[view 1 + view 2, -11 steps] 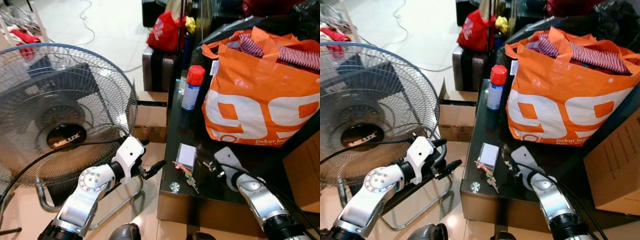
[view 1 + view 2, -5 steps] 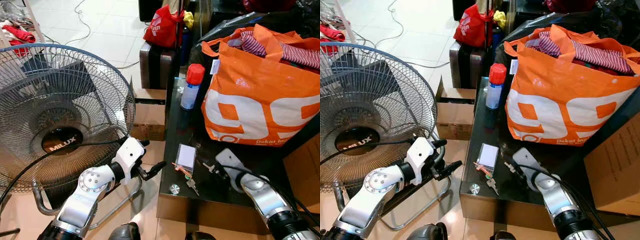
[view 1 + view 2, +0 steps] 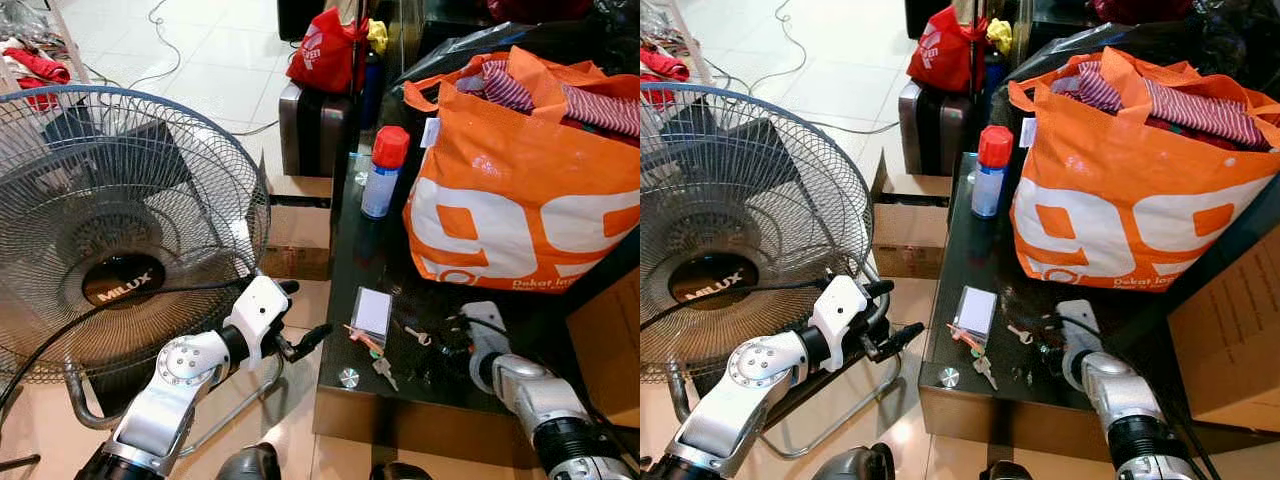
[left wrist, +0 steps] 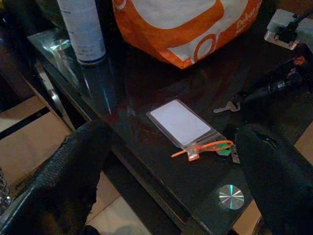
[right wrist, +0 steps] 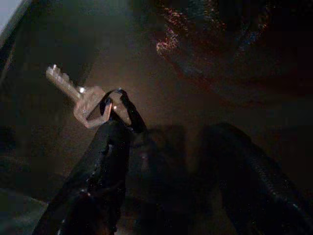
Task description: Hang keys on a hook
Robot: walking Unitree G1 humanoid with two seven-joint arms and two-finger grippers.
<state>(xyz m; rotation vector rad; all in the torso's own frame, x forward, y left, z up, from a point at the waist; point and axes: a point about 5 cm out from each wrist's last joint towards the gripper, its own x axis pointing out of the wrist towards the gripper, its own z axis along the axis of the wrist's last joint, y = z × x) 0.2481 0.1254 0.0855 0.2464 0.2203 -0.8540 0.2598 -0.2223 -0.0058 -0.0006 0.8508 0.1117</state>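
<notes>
**Desk:** What have you got at the table?

**Me:** I take the black glass table point(image 3: 352, 262) as my landmark. Nearest me, at its front edge, my right gripper point(image 5: 161, 147) is down on the glass with its fingers spread apart. One fingertip point(image 5: 113, 139) touches the ring of a loose silver key point(image 3: 418, 336), which lies flat on the table; nothing is clamped.

**Desk:** And the left?

**Me:** My left gripper point(image 3: 303, 341) hangs off the table's front left corner, over the floor, fingers parted and holding nothing. Through its wrist camera I see a clear card holder point(image 4: 180, 122) on the glass with an orange tag point(image 4: 203, 147) and another small key point(image 3: 383, 370) beside it, just in from that front edge, next to a round metal stud point(image 4: 231, 197).

**Desk:** Further back?

**Me:** Toward the table's far side stands a spray can point(image 3: 383, 172) with a red cap, and beside it a big orange bag point(image 3: 520, 200) stuffed with striped cloth. Left of the table, on the floor, is a large fan point(image 3: 120, 230). Beyond the table's far end sits a red bag point(image 3: 328, 58).
</notes>
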